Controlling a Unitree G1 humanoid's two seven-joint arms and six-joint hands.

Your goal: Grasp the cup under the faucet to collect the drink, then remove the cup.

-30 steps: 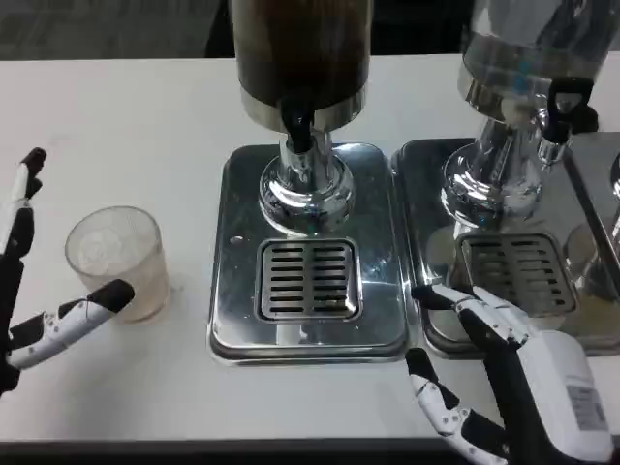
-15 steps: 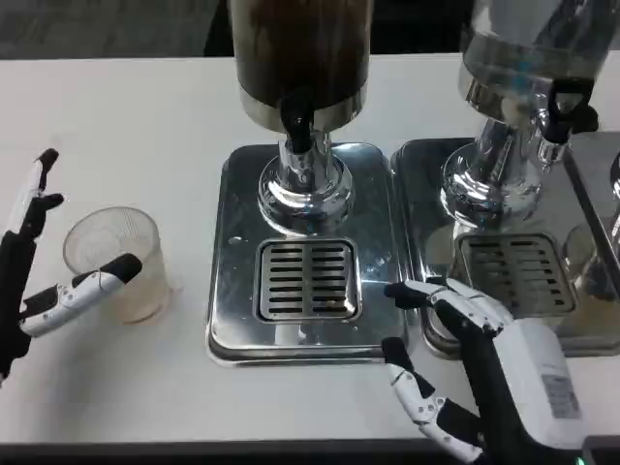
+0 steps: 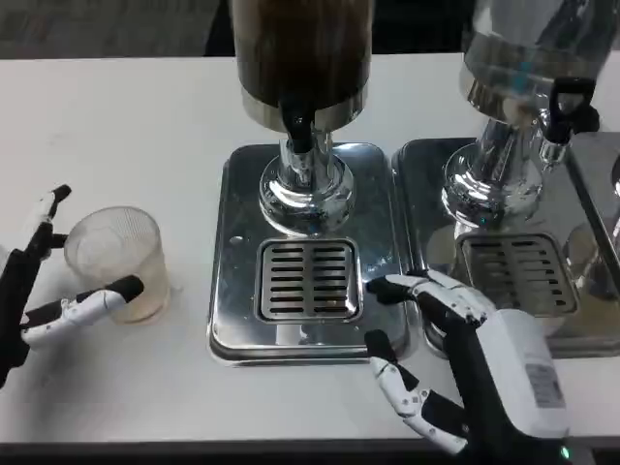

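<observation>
One cup (image 3: 113, 260); two dispensers (image 3: 302, 107); two open-fingered hands (image 3: 58, 291).

Our right robot hand (image 3: 455, 358) has slid leftward from the lower right of the frame, its fingertips now over the dark dispenser's tray (image 3: 228, 329) corner. Our left robot hand (image 3: 48, 291) is still open beside the cup (image 3: 111, 262).
</observation>
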